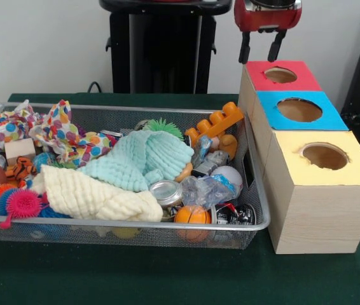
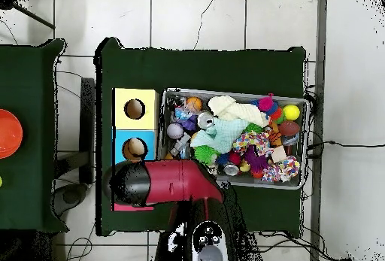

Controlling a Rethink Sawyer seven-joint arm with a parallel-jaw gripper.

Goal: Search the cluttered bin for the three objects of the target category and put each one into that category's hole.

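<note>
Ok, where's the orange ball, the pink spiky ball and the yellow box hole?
orange ball (image 1: 191, 215): front view, middle of its front face.
pink spiky ball (image 1: 22, 204): front view, centre of its spikes.
yellow box hole (image 1: 325, 156): front view, dark inside of the opening.

A dark green table (image 1: 135, 279) carries two things, set just beside each other; a wire mesh bin (image 1: 135, 234) (crammed with cloths, balls and toys) and a wooden box (image 1: 320, 216) with red, blue and yellow tops, each with a round hole.
</note>
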